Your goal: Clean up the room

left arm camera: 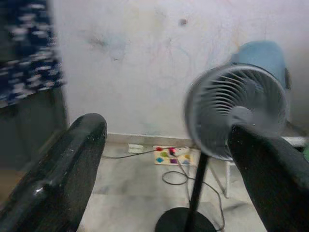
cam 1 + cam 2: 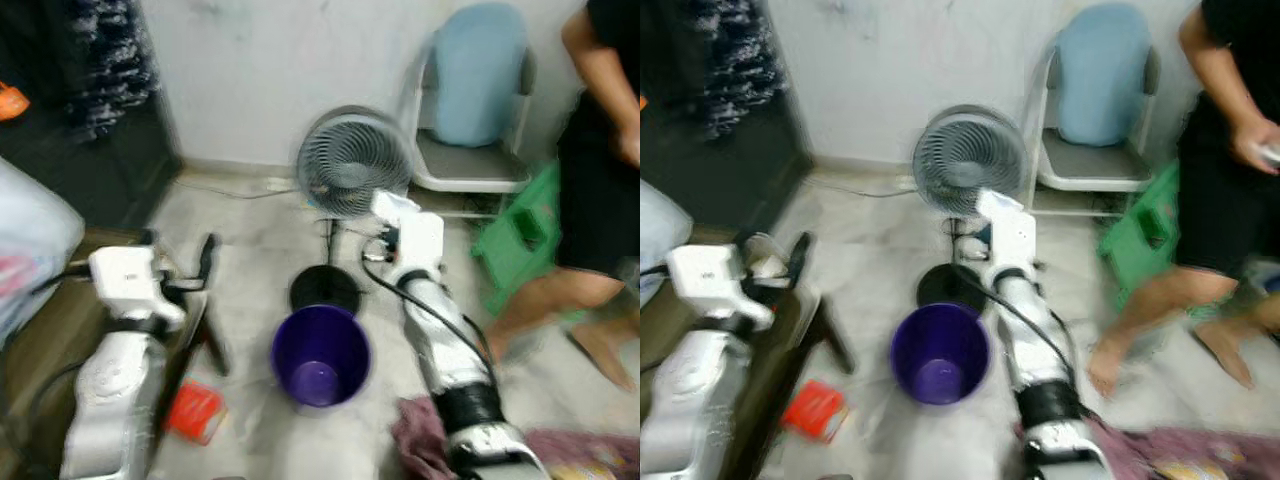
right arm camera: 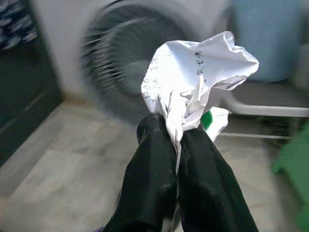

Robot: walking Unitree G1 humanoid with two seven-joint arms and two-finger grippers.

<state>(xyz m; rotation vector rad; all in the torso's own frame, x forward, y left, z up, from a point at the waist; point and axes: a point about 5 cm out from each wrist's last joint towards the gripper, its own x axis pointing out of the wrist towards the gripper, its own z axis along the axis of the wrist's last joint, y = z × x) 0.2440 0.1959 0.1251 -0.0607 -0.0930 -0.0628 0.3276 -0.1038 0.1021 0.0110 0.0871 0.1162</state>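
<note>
R gripper (image 3: 176,133) is clamped on a crumpled sheet of paper (image 3: 195,79), printed w/ text & a bit of green; fingers pinched tight together at the wad's lower end, bulk of the paper standing out past the tips. In the head views the R arm is stretched fwd, wrist up by the pedestal fan (image 2: 355,160), at approx 12 o'clock from the robot.

Key relation: the purple bin (image 2: 320,355) sits on the floor back toward the robot & to the L of the R wrist, roughly 7 o'clock from the gripper & lower. So the paper is past the bin, not over it; my read is the arm must draw back & inboard before letting go. R arm is the nearer one & already holds the load. Bin mouth faces up, upright, just in front of the fan's black base (image 2: 325,288).

Bin contents: looks empty, inside blurred.

L gripper (image 1: 164,159) has fingers spread wide apart, nothing between, held at approx 10 o'clock, level, aimed at the fan & wall.

Other litter: a red packet (image 2: 195,410) on the floor by the L arm, 8 o'clock of the bin; maroon cloth (image 2: 420,435) at 4 o'clock

A person (image 2: 590,170) stands at 2 o'clock beside a green stool (image 2: 520,235) & a chair (image 2: 475,110) – keep clear
</note>
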